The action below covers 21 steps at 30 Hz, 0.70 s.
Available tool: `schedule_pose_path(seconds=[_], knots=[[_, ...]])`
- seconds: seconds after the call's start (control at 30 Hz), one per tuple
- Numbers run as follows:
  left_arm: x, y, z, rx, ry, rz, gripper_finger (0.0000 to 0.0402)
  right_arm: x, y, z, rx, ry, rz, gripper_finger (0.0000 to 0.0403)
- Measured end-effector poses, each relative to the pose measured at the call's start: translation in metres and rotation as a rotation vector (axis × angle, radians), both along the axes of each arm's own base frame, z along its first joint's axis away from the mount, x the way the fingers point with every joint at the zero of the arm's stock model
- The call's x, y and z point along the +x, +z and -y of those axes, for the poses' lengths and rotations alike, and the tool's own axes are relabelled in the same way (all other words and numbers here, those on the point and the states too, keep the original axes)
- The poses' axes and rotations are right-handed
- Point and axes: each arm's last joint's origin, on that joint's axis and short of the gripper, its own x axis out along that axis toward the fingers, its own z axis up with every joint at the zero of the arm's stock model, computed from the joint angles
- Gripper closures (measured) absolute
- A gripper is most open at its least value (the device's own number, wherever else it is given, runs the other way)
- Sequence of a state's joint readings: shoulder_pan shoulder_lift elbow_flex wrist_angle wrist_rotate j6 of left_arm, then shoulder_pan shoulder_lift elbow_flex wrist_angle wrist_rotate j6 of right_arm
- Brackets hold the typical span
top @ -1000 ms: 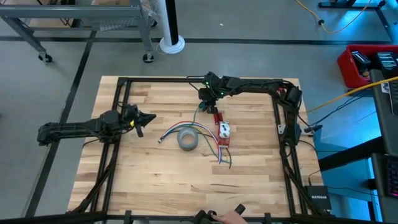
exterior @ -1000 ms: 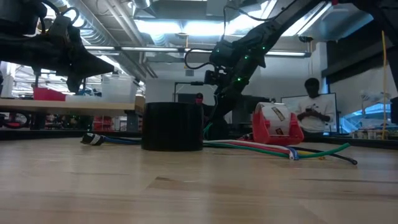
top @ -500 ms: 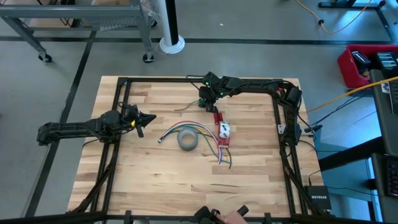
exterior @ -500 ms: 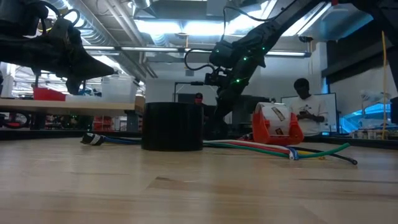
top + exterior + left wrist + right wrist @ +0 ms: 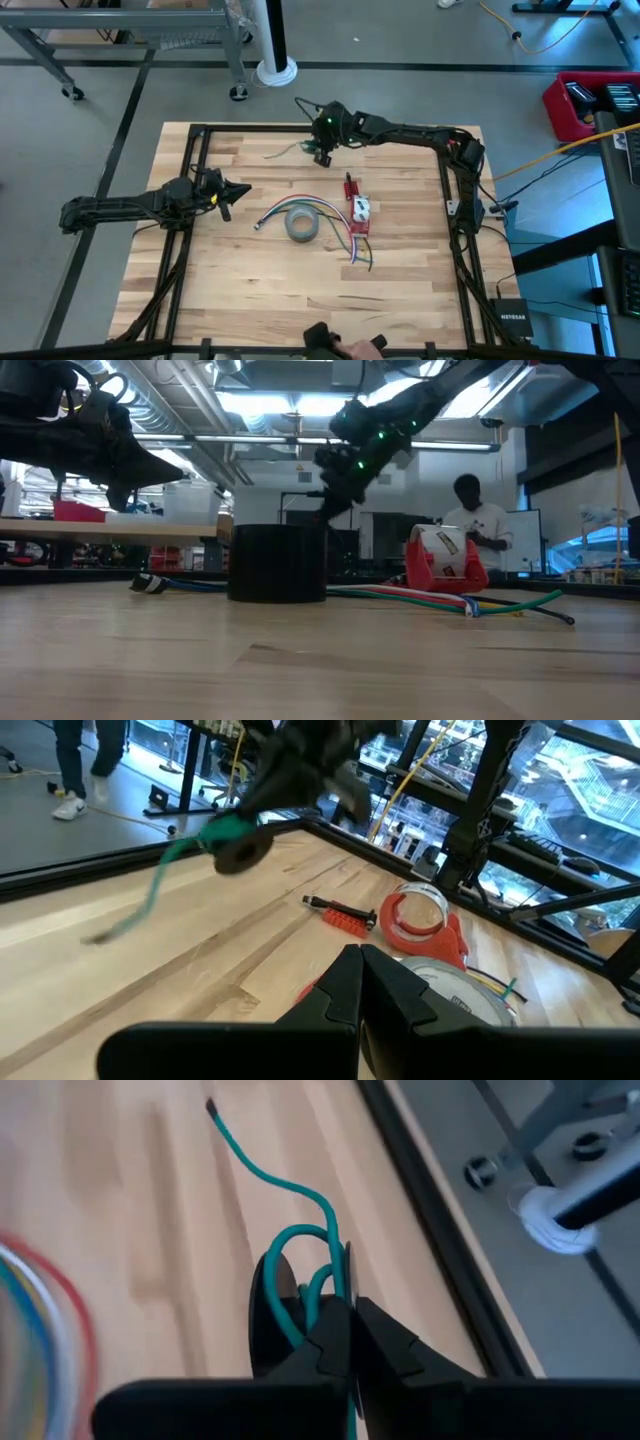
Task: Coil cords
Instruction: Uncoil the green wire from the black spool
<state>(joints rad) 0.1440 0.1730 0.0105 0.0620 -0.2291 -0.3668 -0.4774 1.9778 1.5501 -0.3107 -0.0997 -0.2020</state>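
The cord [image 5: 290, 1190] is thin and green, with a dark piece [image 5: 244, 848] at its bunched part. It hangs from my right gripper [image 5: 345, 1308], which is shut on it above the table's far middle [image 5: 320, 152]. The cord's free tail [image 5: 280, 153] trails toward the table's left; whether its tip touches the wood I cannot tell. My left gripper [image 5: 236, 190] hovers shut over the table's left side, holding nothing, its fingers closed in the left wrist view [image 5: 360, 982]. My right gripper pinches a looped, bunched part of the green cord [image 5: 318, 1285] between its two fingers. The fingers slant down from the table's far right. The bunch is lifted clear of the table, with a small loop standing past the fingertips and the tail [image 5: 150, 905] hanging slack beyond.
A grey tape roll [image 5: 302, 224] stands mid-table on a fan of coloured wires [image 5: 330, 215]. Beside it are a red tape dispenser [image 5: 359, 213] and a small red tool [image 5: 348, 186]. A dark frame [image 5: 250, 128] rims the table. A person [image 5: 470, 520] stands in the room behind.
My right gripper has risen and gone toward the table's far edge and a little left, rolling as it went. The green cord has come up off the table with it, its tail swinging out toward the left.
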Motion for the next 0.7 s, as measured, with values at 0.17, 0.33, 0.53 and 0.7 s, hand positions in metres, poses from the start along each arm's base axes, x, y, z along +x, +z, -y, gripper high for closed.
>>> schedule_pose_path(seconds=[0.17, 0.33, 0.53, 0.7], knots=[[0.0, 0.0, 0.0, -0.047, 0.005, 0.02, 0.0402, 0.01, 0.033, 0.001, 0.15, -0.007, 0.164, 0.0399], [0.0, 0.0, 0.0, -0.139, 0.014, 0.056, 0.0402, 0.014, 0.049, 0.0, 0.222, 0.024, 0.242, 0.04], [0.0, 0.0, 0.0, -0.075, 0.009, 0.034, 0.0402, 0.011, 0.044, -0.001, 0.251, 0.014, 0.189, 0.0401], [0.001, 0.005, 0.001, -0.139, -0.008, 0.109, 0.0402, 0.013, 0.043, -0.009, 0.261, 0.042, 0.17, 0.0401]])
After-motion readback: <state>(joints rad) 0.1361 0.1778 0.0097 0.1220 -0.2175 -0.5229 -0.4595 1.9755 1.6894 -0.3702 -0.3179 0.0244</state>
